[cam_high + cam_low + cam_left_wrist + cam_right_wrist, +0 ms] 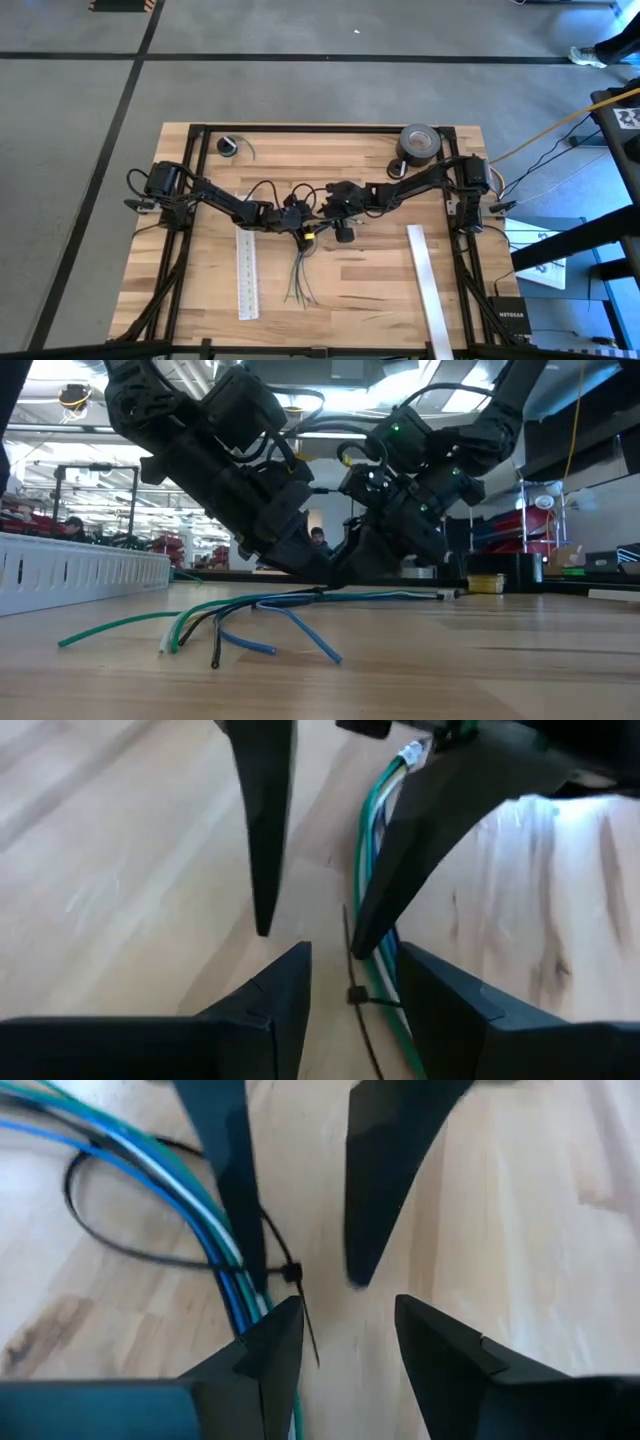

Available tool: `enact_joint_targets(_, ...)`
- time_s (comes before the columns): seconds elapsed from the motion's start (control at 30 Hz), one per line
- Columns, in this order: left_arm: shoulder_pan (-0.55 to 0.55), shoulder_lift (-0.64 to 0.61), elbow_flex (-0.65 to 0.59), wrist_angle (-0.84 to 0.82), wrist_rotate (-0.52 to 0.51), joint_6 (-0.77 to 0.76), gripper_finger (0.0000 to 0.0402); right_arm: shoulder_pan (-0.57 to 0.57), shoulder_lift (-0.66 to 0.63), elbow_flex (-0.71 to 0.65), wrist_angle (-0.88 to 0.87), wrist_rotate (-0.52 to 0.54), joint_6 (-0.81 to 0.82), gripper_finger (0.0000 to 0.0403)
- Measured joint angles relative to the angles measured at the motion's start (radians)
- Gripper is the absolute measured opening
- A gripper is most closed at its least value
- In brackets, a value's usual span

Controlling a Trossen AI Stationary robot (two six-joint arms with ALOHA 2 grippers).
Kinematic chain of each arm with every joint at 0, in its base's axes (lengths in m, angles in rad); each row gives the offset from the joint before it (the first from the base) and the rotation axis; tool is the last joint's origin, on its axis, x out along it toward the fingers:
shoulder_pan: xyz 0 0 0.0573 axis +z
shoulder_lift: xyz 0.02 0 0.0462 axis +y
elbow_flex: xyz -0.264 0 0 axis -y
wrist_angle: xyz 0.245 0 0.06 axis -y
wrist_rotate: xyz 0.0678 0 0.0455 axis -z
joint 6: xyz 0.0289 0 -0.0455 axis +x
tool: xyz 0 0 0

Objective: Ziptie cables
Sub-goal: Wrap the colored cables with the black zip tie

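The cables (298, 272), thin green, white, blue and dark wires, lie on the wooden table, fanned out toward the near edge (250, 618). A black ziptie (292, 1272) is looped loosely around their bunched far part, its head (357, 995) beside the wires and its tail free. My left gripper (355, 970) and my right gripper (350, 1320) meet tip to tip over that spot (312, 218), both slanting down and both open. The ziptie's head lies between the left gripper's fingers. My left gripper has one fingertip (257, 1280) down at the cables, right beside the ziptie's head; whether it touches them I cannot tell. My right gripper has one fingertip (366, 942) down at the cables (375, 840) by the ziptie's strap; whether it touches I cannot tell.
Two long white strips lie on the table, a slotted one left of the cables (245, 272) and a plain one at the near right (428, 290). A roll of grey tape (420, 145) and a small coil (230, 147) sit at the far edge.
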Motion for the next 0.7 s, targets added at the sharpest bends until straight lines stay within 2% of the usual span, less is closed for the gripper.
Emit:
enact_joint_targets(0.23, 0.006, -0.001, 0.001, -0.078, 0.010, -0.035, 0.0131, 0.000, 0.041, 0.000, 0.033, -0.014, 0.001, 0.0102)
enact_joint_targets(0.5, 0.016, 0.020, 0.003, -0.069, 0.021, -0.069, 0.0127, 0.000, 0.061, 0.000, 0.070, -0.034, 0.023, 0.0059)
enact_joint_targets(0.6, 0.016, 0.036, 0.005, -0.062, 0.021, -0.069, 0.0105, 0.000, 0.062, 0.000, 0.068, -0.041, 0.022, 0.0025)
enact_joint_targets(0.7, 0.017, 0.039, 0.005, -0.069, 0.029, -0.041, 0.0063, 0.000, 0.062, 0.000, 0.066, -0.040, 0.017, 0.0005)
